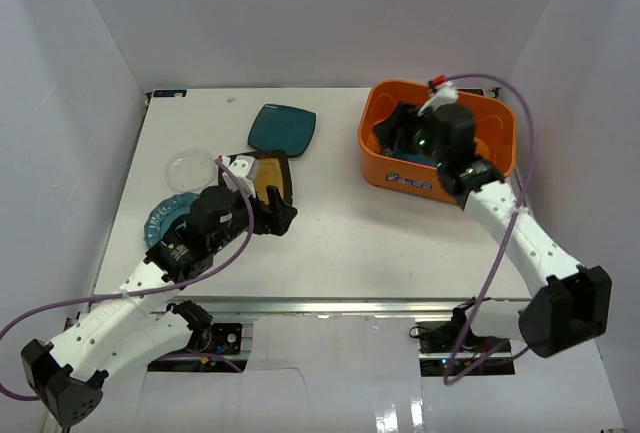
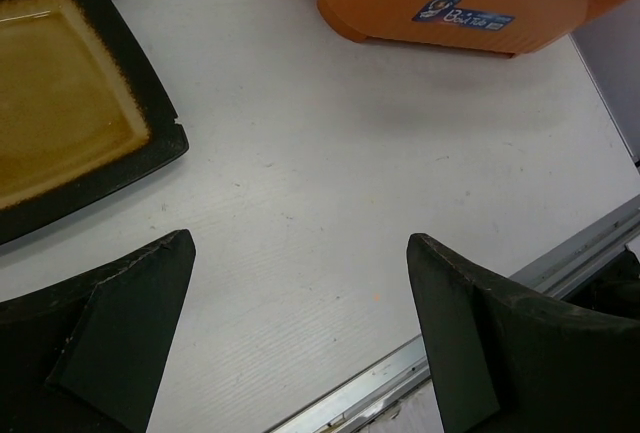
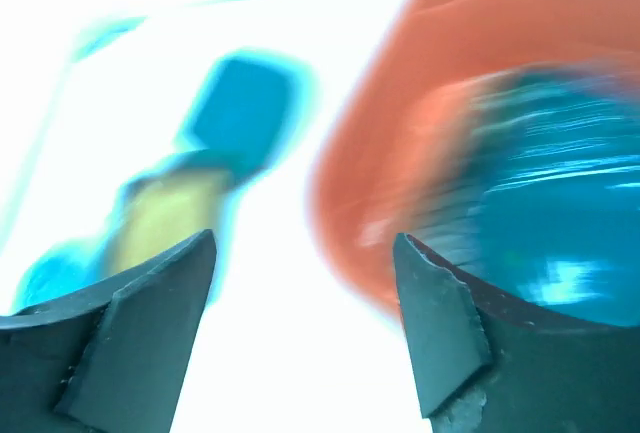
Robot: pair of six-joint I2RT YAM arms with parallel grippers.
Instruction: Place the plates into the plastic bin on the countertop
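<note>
The left gripper [image 2: 300, 241] is open and holds nothing, well above the table [image 2: 330, 153], just beside the black-rimmed yellow plate [image 2: 60, 103]. Behind it lies a dark teal plate [image 1: 282, 128]. Farther right, the right gripper [image 3: 305, 243], also open, hangs over the orange bin [image 1: 385, 168], where a blurred blue plate [image 3: 560, 213] shows inside.

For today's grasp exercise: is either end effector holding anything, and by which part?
Nothing is held. The left end effector is open over the countertop; the right end effector is open too, with an empty gap.
</note>
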